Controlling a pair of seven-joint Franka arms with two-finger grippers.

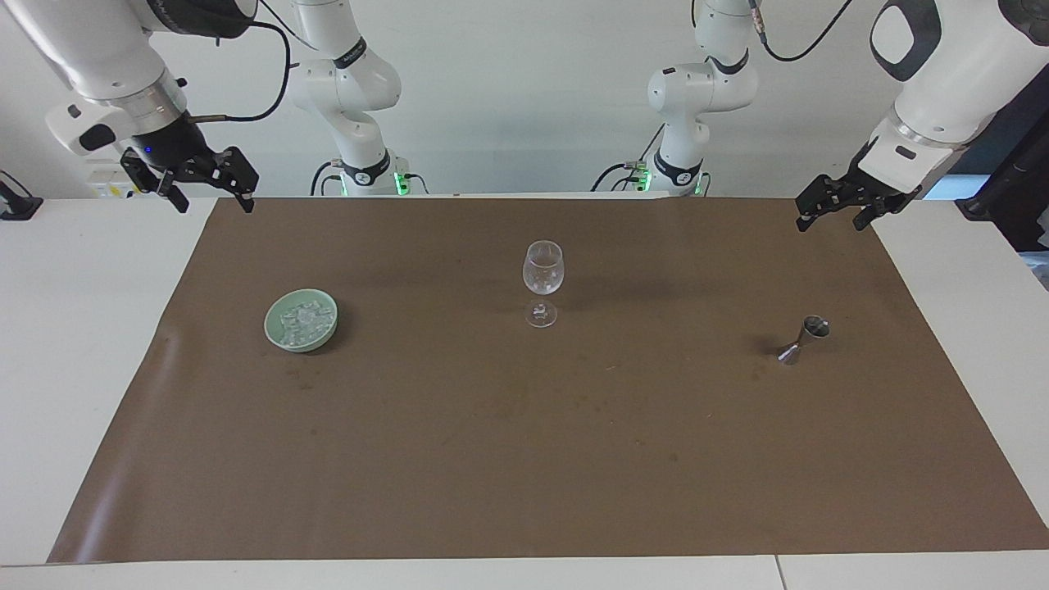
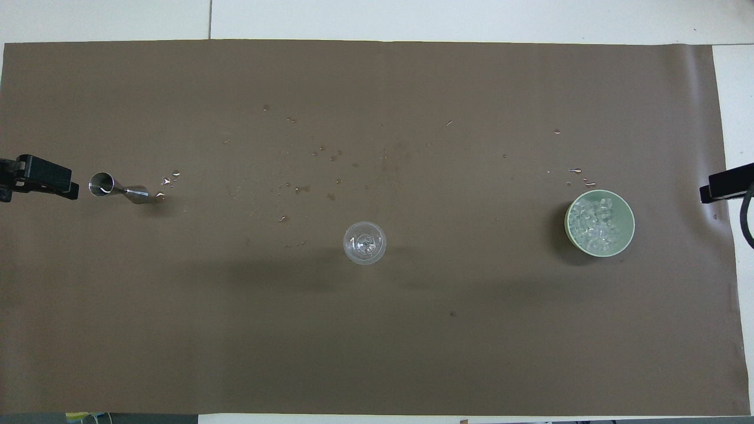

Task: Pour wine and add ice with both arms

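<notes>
An empty wine glass [image 1: 542, 279] stands upright in the middle of the brown mat; it also shows in the overhead view [image 2: 364, 242]. The ice [image 1: 301, 318] is a heap of small clear cubes in a pale green dish [image 1: 274, 328] toward the right arm's end; the ice [image 2: 596, 224] and the dish [image 2: 628, 235] also show from overhead. A small metal jigger [image 1: 803, 338] [image 2: 118, 187] stands toward the left arm's end. My right gripper [image 1: 211, 197] [image 2: 723, 185] is open and empty, raised over the mat's edge. My left gripper [image 1: 831, 217] [image 2: 41, 176] is open and empty, raised beside the jigger.
The brown mat [image 1: 524, 459] covers most of the white table [image 1: 74, 344]. Small droplets [image 2: 306, 171] are scattered on the mat between the jigger and the glass. Two more white arm bases [image 1: 361, 164] stand at the robots' edge.
</notes>
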